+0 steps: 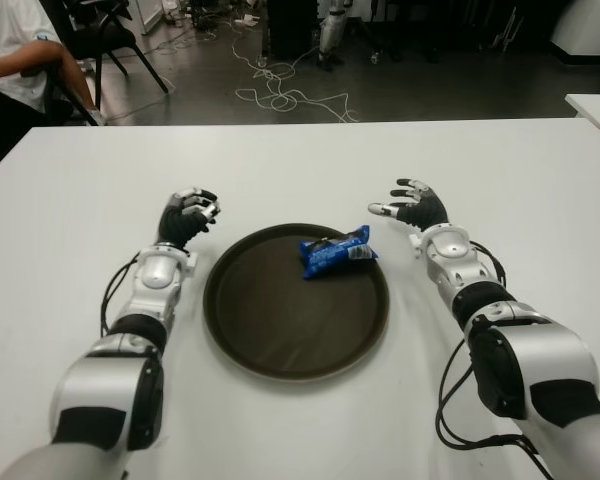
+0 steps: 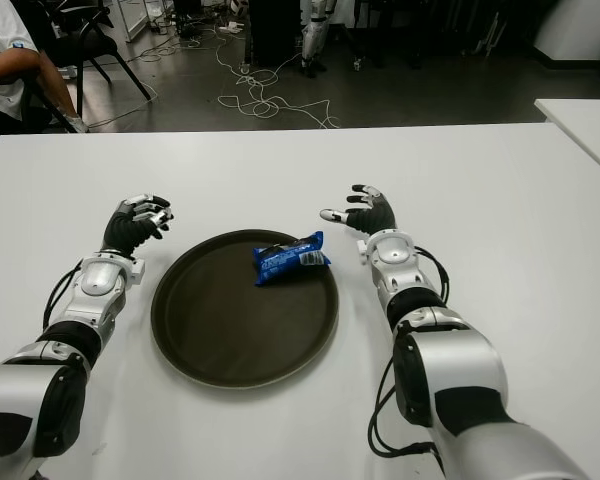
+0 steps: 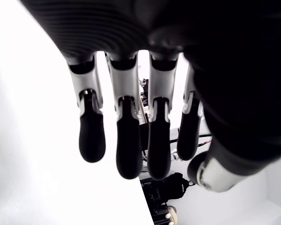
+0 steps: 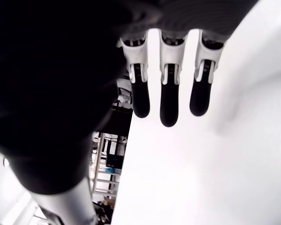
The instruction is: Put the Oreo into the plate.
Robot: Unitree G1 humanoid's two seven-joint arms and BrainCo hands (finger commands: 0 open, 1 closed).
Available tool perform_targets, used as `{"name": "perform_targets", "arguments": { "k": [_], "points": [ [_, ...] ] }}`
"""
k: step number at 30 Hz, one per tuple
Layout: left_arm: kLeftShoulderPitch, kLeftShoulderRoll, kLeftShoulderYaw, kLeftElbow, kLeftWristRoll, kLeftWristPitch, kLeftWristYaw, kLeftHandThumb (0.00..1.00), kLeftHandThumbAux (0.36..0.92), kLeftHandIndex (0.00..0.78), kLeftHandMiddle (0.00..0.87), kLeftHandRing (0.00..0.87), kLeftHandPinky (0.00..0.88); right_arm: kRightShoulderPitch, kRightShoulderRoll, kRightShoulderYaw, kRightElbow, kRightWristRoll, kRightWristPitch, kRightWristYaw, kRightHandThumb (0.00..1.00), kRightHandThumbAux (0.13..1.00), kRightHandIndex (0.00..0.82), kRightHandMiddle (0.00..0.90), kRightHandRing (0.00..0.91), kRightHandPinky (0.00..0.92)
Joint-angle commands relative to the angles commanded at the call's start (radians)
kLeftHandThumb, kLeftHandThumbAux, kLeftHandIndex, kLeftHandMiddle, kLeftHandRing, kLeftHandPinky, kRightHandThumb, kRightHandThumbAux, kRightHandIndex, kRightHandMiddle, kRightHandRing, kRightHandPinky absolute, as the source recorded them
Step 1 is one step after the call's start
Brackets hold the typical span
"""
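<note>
Oreo (image 1: 336,252) sits inside my plate (image 1: 270,345), job looks done, right hand (image 1: 412,207) spread empty beside it, left hand (image 1: 189,216) loosely curled, holding nothing.

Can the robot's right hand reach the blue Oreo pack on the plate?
Probably yes. The open right hand shows just right of the dark plate, and nothing stands between it and the Oreo pack.
</note>
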Motion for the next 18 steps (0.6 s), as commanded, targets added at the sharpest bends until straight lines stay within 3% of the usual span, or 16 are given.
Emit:
{"name": "perform_targets", "arguments": {
  "k": [18],
  "points": [
    [0.006, 0.002, 0.001, -0.001, 0.002, -0.021, -0.011, 0.694, 0.715, 0.425, 0.532, 0.56, 0.577, 0.007, -0.01, -0.003, -0.007, 0.001, -0.036, 0.052, 0.0, 0.852, 0.204, 0.255, 0.257, 0.279]
  ]
}}
